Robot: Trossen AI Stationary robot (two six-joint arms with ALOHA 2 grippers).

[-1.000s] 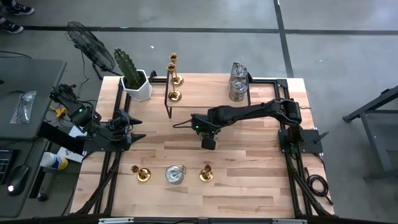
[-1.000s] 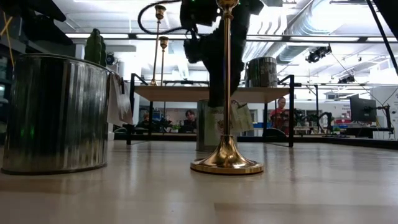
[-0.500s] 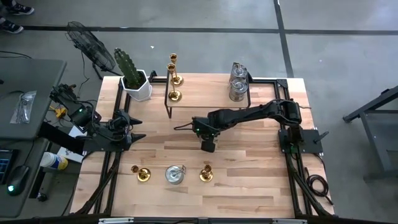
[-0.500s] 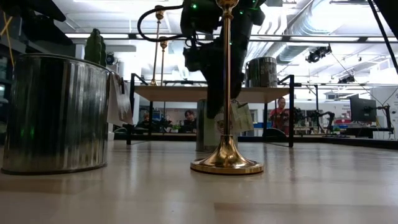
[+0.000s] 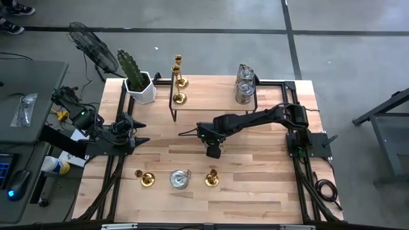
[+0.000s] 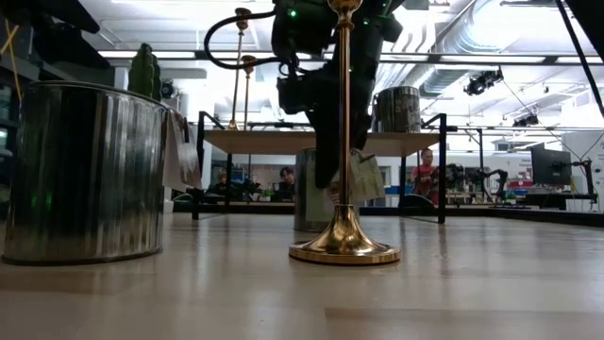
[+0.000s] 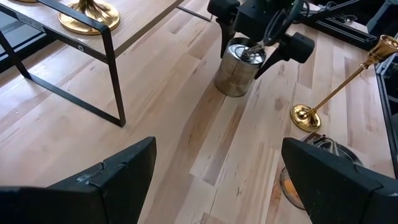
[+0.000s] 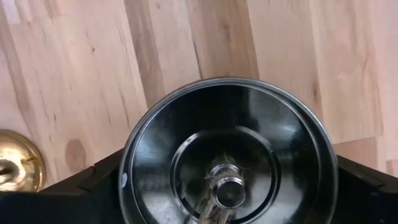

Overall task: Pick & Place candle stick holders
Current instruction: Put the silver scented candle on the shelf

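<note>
Mid-table, right end effector [image 5: 213, 151] has just closed on standing silver holder [image 7: 239, 68]

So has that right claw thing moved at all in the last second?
Yes. The right gripper crept slightly toward the near gold candlestick in the high view.

Even bright light; ceiling glare in low view; soft shadows; near tabletop [image 6: 283, 302] blurred.

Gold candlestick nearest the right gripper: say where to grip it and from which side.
Probably grip the gold candlestick on its slim upright stem, coming down from above: its flared base sits flat on the table, and the right gripper, holding a silver holder, crowds behind.
</note>
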